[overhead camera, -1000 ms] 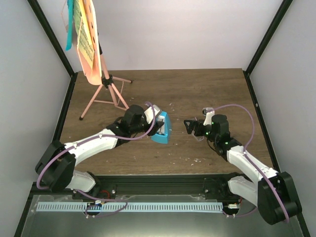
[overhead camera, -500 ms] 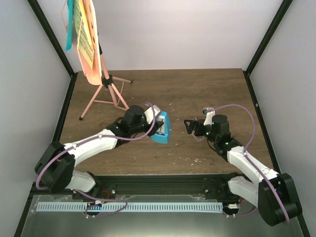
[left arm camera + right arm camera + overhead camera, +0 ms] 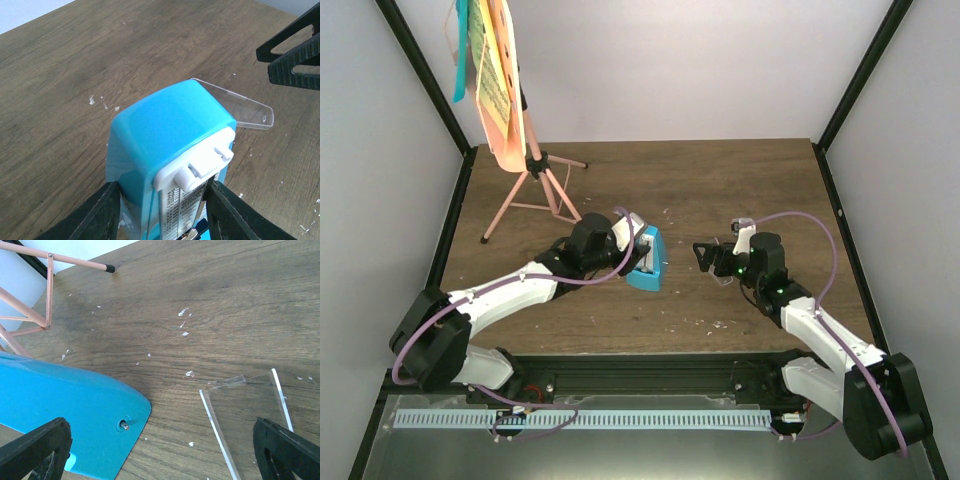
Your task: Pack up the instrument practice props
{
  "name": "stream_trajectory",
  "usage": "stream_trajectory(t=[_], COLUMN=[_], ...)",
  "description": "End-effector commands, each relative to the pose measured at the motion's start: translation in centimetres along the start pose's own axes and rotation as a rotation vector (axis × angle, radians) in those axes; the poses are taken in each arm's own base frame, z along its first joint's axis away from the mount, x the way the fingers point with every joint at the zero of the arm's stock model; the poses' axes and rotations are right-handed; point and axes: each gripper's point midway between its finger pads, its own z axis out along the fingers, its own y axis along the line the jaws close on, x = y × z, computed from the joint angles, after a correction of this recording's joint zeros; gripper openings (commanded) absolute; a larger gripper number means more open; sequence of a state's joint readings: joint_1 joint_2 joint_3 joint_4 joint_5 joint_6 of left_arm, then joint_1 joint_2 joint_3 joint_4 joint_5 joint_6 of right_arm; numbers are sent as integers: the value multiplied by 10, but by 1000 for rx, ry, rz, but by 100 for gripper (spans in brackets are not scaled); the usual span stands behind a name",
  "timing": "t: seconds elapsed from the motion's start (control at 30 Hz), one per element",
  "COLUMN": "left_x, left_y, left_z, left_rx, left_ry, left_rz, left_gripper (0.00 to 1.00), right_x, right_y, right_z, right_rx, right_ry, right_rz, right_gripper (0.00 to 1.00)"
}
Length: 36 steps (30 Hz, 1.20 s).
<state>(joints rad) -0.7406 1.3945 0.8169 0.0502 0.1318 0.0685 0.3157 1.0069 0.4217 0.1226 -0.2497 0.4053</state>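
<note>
The small blue wedge-shaped plastic metronome [image 3: 170,125] sits on the dark wood-grain table [image 3: 740,180], near the middle and a little toward the left arm's side. The left gripper [image 3: 162,214] is around it: its two black fingers [image 3: 97,215] stand one on each side of the blue body, close against it, with the white slider and printed scale of the metronome's face between them. Whether the fingers already press on the body cannot be told.

The metronome's clear plastic cover [image 3: 247,415] is off and lies flat on the table just beside the metronome, on the side toward the right arm. From the right wrist a strip of bare wood shows between the cover and the blue body.

The right gripper [image 3: 704,256] hovers low above the cover, jaws spread wide and holding nothing, pointing toward the metronome. From the left wrist its black fingertips show at the upper right edge, beyond the cover.

The salmon-pink tripod music stand [image 3: 534,165] stands upright at the far left corner of the table, well apart from both grippers, its feet on the wood. On its desk rest the printed music sheets [image 3: 492,85], a yellow one facing out and a blue one at the far edge.

Small white specks [image 3: 184,311] are scattered on the table around the metronome.
</note>
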Motion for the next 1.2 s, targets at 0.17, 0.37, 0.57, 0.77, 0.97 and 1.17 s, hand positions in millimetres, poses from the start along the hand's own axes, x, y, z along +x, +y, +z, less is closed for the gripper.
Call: stream_trajectory(t=[0.17, 0.37, 0.57, 0.77, 0.97, 1.17], left_x=[-6, -6, -7, -7, -7, -14], left_y=[-4, -4, -4, -4, -4, -4], left_z=[-4, -5, -5, -5, -6, -12], left_rx=[6, 6, 7, 6, 4, -3], left_ry=[-22, -23, -26, -26, -29, -56], left_rz=[17, 19, 22, 21, 21, 6], left_gripper=[48, 47, 45, 44, 42, 55], right_x=[-2, -3, -5, -4, -4, -6], right_y=[-4, -5, -4, -5, -5, -4], right_z=[-4, -4, -4, -4, -4, -6], right_rx=[19, 21, 22, 24, 24, 23], right_ry=[-17, -19, -26, -24, -25, -29], right_rz=[6, 8, 6, 6, 5, 3], right_gripper=[100, 100, 100, 100, 100, 100])
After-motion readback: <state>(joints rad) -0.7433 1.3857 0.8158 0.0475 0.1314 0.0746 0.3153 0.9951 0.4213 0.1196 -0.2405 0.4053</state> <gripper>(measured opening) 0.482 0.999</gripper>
